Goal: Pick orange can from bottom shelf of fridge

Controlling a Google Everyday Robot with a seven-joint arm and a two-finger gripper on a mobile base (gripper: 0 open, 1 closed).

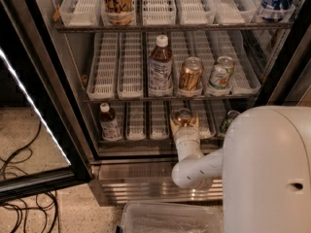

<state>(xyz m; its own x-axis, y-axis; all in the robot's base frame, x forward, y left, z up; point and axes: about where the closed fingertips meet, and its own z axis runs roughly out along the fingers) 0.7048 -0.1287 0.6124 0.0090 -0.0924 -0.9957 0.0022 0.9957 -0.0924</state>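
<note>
Straight ahead, gripper point(184, 122) closes on the orange can point(183, 114).

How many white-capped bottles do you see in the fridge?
2: one bottle on the middle rack, another left on the bottom shelf. The gripper sits at the orange can there; the robot's body may hide others.
</note>
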